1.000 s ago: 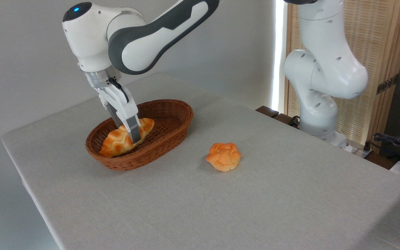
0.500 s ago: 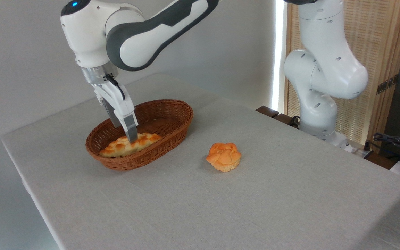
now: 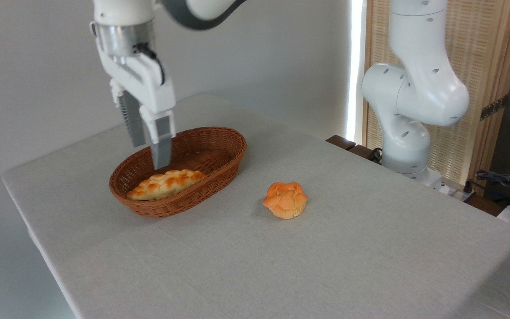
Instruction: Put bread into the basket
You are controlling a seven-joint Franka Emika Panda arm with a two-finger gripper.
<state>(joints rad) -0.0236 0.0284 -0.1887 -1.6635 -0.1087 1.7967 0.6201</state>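
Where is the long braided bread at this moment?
The bread lies inside the basket, in its near-left part, below the open gripper, left of the small bun.

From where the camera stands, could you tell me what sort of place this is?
Probably a robotics lab: a robot arm is mounted at a cloth-covered table, with toy-like bread in a basket and loose cables.

Bread [image 3: 165, 184] lies in the basket [image 3: 224, 148], left of the bun [image 3: 285, 200].
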